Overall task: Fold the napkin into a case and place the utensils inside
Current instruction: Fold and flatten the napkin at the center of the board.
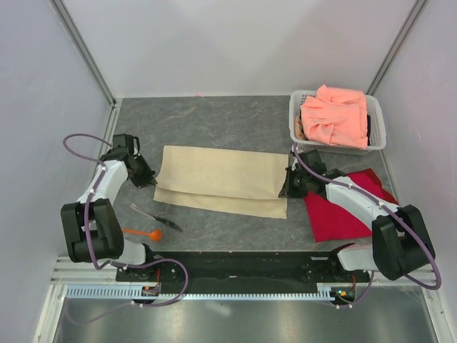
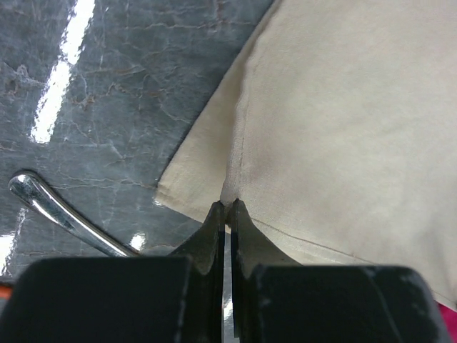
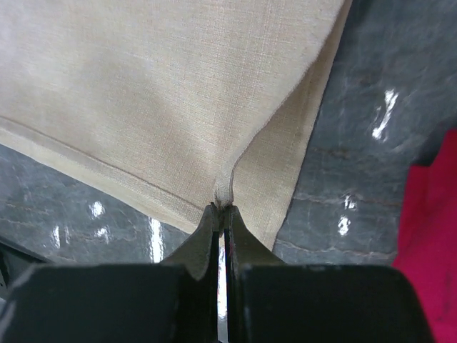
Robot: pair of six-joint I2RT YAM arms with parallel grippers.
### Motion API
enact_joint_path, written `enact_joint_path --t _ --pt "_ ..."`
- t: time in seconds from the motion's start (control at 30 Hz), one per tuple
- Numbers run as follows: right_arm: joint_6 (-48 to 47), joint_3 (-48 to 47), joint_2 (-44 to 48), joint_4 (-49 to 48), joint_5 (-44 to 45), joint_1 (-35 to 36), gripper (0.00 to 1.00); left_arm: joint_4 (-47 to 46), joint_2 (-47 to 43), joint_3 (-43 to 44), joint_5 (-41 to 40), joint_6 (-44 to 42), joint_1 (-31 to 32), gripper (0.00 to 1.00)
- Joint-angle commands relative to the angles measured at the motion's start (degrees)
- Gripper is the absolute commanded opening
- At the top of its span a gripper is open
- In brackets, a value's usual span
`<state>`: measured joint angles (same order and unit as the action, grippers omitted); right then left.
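Beige-tan cloth napkin (image 1: pixel 221 182), folded double: left gripper (image 1: pixel 151 179) clamped on its left end, right gripper (image 1: pixel 285 191) clamped on its right end, apparently top layer only.

Left wrist view: the napkin (image 2: pixel 343 121) runs off top and right edges; the utensil (image 2: pixel 57 207) vanishes behind the left gripper (image 2: pixel 226 209) at lower left. Right wrist view: the red cloth (image 3: pixel 432 236) is cut by the right edge. From above, the right arm (image 1: pixel 357 200) covers part of it, and the pink cloth (image 1: pixel 335 114) hides the basket's (image 1: pixel 295 114) inside.
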<state>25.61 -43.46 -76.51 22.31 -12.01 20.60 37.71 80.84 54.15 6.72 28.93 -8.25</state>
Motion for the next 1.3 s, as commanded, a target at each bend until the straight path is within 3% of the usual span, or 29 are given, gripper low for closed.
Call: enact_joint_path --t 0.0,0.27,0.43,0.77,1.03,1.27 --pt "3.2 3.0 0.6 -3.3 0.0 1.7 0.00 0.1 2.2 0.0 -2.5 -3.2 -0.3 0.02" --pt "3.3 3.8 -1.1 -4.9 2.1 2.1 0.00 -0.4 5.7 0.1 -1.5 -3.6 -0.3 0.02" --pt "2.5 0.1 -1.5 -4.4 4.2 2.1 0.00 0.1 1.4 0.4 -3.4 -2.1 -0.3 0.02" --pt "3.2 -4.1 -16.3 -9.7 9.4 2.0 0.00 -0.1 3.8 -1.5 1.4 0.7 -0.4 0.02" --pt "-2.3 -16.9 -26.3 -9.6 14.2 2.1 0.00 -2.6 7.1 -2.5 3.9 3.2 -0.5 0.02" --pt "-3.8 -24.5 -21.4 -1.1 14.3 2.2 0.00 -1.7 1.7 -1.8 3.4 3.2 -0.7 0.02"
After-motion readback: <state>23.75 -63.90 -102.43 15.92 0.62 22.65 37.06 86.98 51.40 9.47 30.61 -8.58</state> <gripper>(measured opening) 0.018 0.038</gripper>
